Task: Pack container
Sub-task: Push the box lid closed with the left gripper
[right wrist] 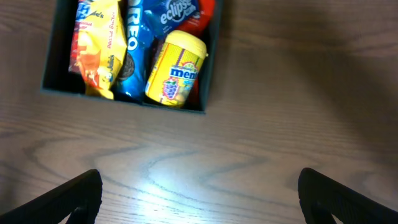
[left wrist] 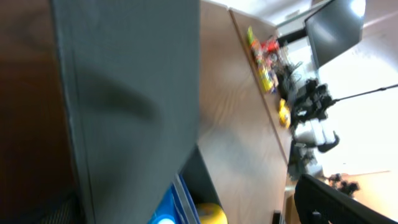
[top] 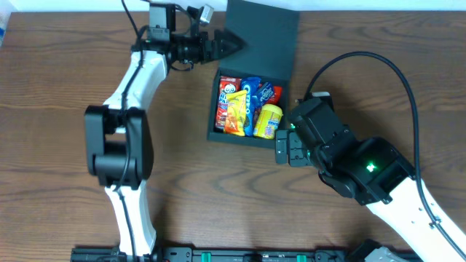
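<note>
Inventory, one moment, largest item first.

1. Bench (top: pixel 58 87): brown wood-grain laminate, flat, with a slight sheen.
2. Container (top: pixel 212 124): a dark teal matte cardboard box, roughly square. It sat mid-bench between the two arms, open, with its cavity looking full.
3. Lid (top: pixel 262 33): a stiff flat flap of the same card, thrown back beyond the far wall. Its hinge ran left to right along that wall. Closing it looked to me like the step remaining.
4. Left pincer (top: pixel 231 45): sat at the lid's left edge and filled its own camera with teal card. It was much the nearer arm to the flap. I could not tell whether its jaws were spread or pinching the edge.
5. Right pincer (right wrist: pixel 199 186): jaws spread wide with nothing between them. It hung just off the box's near right corner, with the box lying ahead of it.
6. Contents, all glossy:
   - yellow crisp packet (right wrist: pixel 93 43), crinkled foil
   - Oreo pack (right wrist: pixel 130 50), blue, long axis front to back
   - Eclipse pack (right wrist: pixel 174 12), blue
   - Mentos tub (right wrist: pixel 174 71), yellow hard plastic, rounded, lying on its side against the near wall
</note>
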Motion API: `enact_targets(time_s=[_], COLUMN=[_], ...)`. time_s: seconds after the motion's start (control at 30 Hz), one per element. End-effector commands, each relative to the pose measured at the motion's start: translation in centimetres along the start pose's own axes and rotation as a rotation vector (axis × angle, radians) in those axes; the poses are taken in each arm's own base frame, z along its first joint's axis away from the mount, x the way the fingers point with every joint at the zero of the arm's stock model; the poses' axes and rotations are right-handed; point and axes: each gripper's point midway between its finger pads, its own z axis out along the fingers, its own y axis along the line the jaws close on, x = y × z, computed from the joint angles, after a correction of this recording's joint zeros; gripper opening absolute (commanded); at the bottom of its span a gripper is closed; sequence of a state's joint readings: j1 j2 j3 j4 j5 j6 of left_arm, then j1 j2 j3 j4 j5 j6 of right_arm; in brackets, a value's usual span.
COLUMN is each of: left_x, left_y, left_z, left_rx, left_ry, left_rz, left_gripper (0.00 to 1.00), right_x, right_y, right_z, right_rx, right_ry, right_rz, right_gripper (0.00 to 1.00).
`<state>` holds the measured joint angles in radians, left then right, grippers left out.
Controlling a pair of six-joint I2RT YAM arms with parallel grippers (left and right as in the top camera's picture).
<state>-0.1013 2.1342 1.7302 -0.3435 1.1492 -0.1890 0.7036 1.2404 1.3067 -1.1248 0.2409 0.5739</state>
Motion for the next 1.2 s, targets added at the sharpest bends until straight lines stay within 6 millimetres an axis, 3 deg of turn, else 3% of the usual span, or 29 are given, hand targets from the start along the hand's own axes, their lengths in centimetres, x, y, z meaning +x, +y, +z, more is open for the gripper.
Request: enact_targets(time_s=[0.0, 0.3, 0.47, 0.77, 1.17], left_x=[-0.9, 0.0, 0.2, 1.9, 2.8], left_y=[-4.0, -3.8, -2.5, -2.3, -5.6], left_z=[-1.7, -2.3, -2.5, -2.7, -5.5], left_rx=[-0.038, -0.108, -0.179, -0.185, -0.267], left_ry=[-0.015, 0.013, 0.02, 0.075, 0.089], left_rz=[0.244, 0.246, 0.234, 0.185, 0.206], left_gripper=[0.96, 0.96, 0.96, 0.96, 0.96], right_x=[-0.3, 0.0, 0.1, -0.2, -0.3], right_y=[-0.2, -0.2, -0.2, -0.1, -0.3], right_z=[-0.3, 0.1, 0.3, 0.3, 0.3], right_rx=[0.01, 0.012, 0.015, 0.009, 0.02], right_ry=[-0.025, -0.021, -0.017, -0.028, -0.037], right_rz=[0.015, 0.014, 0.013, 0.015, 0.016], right_gripper=[0.99, 0.99, 0.99, 0.99, 0.99])
